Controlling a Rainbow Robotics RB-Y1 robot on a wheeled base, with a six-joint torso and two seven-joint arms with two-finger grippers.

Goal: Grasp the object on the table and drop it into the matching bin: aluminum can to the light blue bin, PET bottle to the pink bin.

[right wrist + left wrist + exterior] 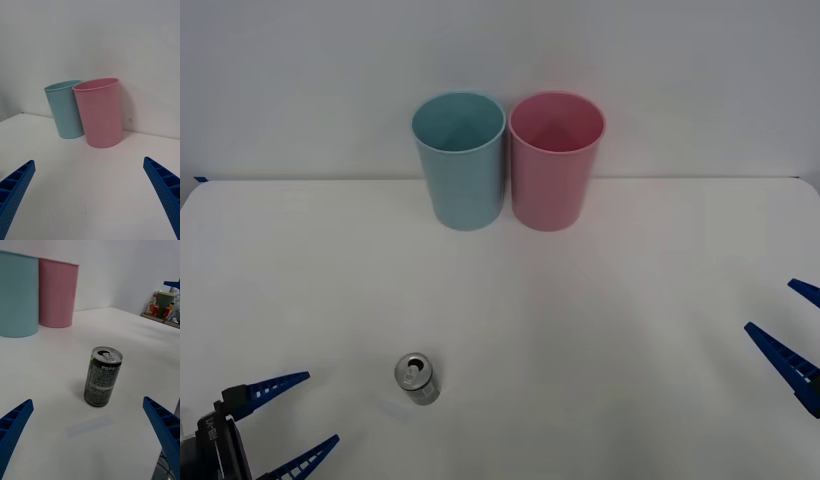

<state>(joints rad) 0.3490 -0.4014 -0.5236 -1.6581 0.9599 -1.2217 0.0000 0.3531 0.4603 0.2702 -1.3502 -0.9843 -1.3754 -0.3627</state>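
The aluminum can (417, 379) is standing upright on the table (600, 340), near its front left. Well behind it, the light blue bin (461, 160) and the pink bin (555, 160) are standing side by side, seemingly touching, blue on the left.

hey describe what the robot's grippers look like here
Both the left gripper and right gripper have bright blue, tapered plastic fingers, pointed at the tips, with ribbed, ladder-like cells along their edges. A black block with pale markings sits behind the left one.
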